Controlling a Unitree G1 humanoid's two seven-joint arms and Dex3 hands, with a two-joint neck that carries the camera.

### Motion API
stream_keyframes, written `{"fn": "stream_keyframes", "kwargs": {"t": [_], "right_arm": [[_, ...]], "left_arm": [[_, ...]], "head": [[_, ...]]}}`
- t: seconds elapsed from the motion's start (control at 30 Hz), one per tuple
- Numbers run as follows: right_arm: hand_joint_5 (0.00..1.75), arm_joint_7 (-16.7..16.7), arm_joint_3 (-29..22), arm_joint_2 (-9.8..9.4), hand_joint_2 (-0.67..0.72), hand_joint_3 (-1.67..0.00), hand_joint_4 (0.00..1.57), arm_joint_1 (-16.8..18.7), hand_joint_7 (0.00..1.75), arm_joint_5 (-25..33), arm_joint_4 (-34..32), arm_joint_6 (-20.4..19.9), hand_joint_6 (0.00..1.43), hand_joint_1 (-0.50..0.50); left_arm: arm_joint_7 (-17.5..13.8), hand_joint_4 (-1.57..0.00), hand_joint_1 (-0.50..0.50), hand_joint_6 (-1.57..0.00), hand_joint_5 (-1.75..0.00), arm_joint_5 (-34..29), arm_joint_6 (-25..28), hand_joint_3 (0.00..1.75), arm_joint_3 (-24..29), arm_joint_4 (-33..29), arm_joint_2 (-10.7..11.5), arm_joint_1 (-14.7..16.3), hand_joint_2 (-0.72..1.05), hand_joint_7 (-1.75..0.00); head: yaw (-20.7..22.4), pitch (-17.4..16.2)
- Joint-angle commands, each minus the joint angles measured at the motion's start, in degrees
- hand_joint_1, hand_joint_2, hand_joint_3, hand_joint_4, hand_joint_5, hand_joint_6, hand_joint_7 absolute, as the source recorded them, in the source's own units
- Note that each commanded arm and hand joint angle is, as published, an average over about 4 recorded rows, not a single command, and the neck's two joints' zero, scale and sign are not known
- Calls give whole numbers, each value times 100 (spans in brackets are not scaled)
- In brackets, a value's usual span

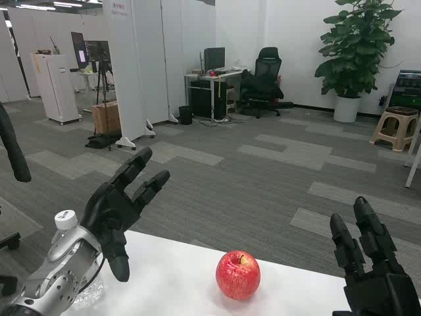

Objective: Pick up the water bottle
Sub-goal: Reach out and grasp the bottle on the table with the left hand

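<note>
The clear water bottle (66, 227) with a white cap stands at the table's left edge, mostly hidden behind my left forearm. My left hand (122, 204) is raised just right of the bottle's cap, fingers spread, holding nothing. A little gap shows between the hand and the bottle. At the lower right corner my right hand (368, 257) is held up above the table with its fingers extended and nothing in it.
A red apple (238, 274) sits on the white table (177, 276) between my two hands. Beyond the table lies grey carpet, with white partitions, a desk with an office chair, a potted plant and a stool far back.
</note>
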Motion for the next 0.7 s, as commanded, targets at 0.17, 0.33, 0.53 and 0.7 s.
{"fn": "stream_keyframes", "kwargs": {"t": [0.17, 0.33, 0.53, 0.7], "right_arm": [[0, -566, -2420, -347, -16, 0, 0, -690, 0, -1607, -2332, 2296, 0, -42], [0, -566, -2383, -347, -19, 0, 0, -710, 0, -1571, -2299, 2296, 0, -42], [0, -566, -2379, -353, -21, 0, 0, -715, 0, -1554, -2293, 2296, 0, -42], [0, -540, -2370, -351, -22, 0, 0, -710, 0, -1549, -2273, 2296, 0, -42]], "left_arm": [[1834, 0, -50, 0, 0, 1368, 61, 4, -720, -1231, 224, -1870, 105, 0], [1834, 0, -50, 0, 0, 1355, 61, 9, -702, -1231, 220, -1854, 105, 0], [1834, 0, -50, 0, 0, 1350, 57, 9, -704, -1231, 207, -1854, 105, 0], [1834, 0, -50, 0, 0, 1337, 61, 4, -724, -1231, 202, -1845, 105, 0]], "head": [[-642, 45], [-614, 23], [-631, -43], [-591, -253]]}}
